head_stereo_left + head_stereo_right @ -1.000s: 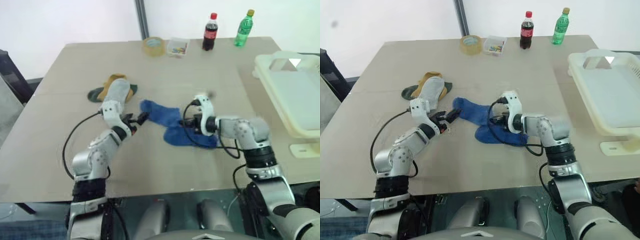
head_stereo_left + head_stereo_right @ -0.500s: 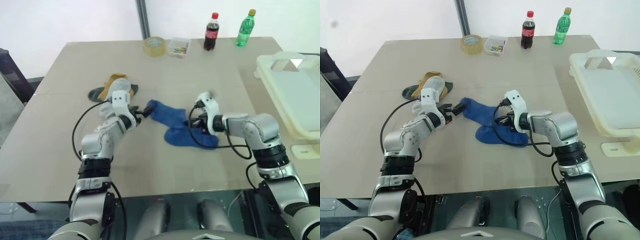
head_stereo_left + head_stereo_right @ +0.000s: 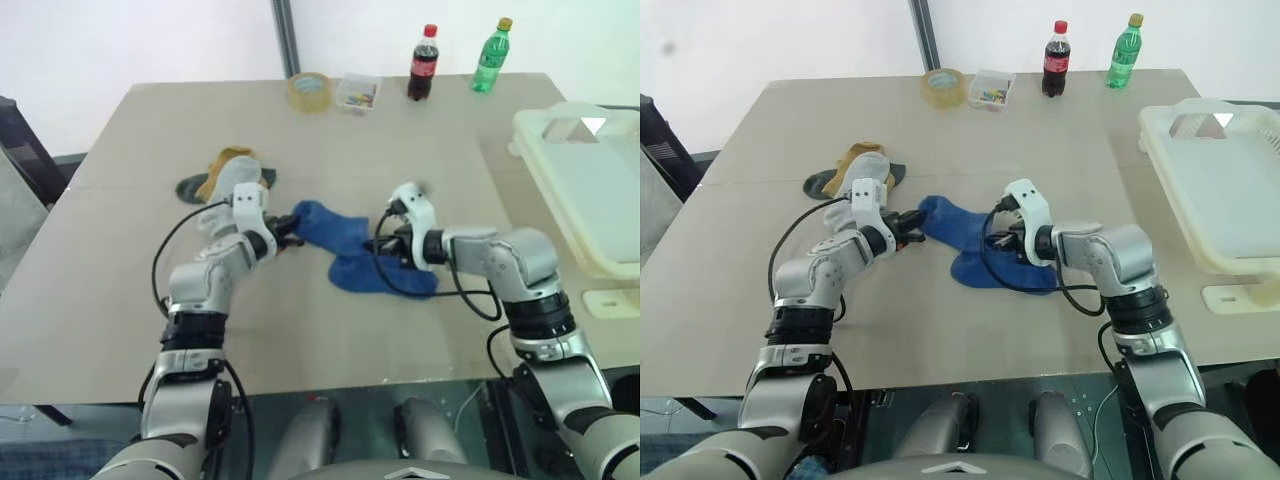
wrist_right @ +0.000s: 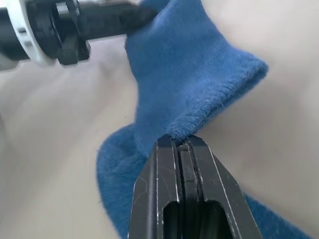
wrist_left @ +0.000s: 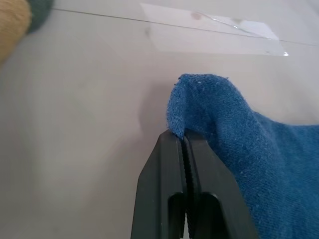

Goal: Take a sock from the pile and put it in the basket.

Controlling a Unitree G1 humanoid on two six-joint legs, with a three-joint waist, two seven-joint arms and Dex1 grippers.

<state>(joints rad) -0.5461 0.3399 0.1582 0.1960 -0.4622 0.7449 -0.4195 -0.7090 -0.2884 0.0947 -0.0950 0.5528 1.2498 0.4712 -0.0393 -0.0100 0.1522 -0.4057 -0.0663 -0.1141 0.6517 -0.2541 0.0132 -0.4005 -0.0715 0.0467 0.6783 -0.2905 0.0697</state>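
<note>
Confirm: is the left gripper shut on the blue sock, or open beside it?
Shut on it. The left gripper has its black fingers pressed together, pinching the blue sock's edge, which bunches up just above the fingertips.

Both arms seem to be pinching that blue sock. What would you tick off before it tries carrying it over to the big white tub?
1. Left gripper shut on the soft blue sock: ok, jaws pinch an edge fold.
2. Right gripper shut on the same sock: ok.
3. Blue sock clear of the other socks: not ok, it overlaps a second blue sock.
4. Large cream-white plastic basket ready to receive: ok, nothing seen inside.
5. Sock lifted off the beige table: not ok, most of it lies flat.
6. Grips firm enough to carry: cannot tell.
</note>
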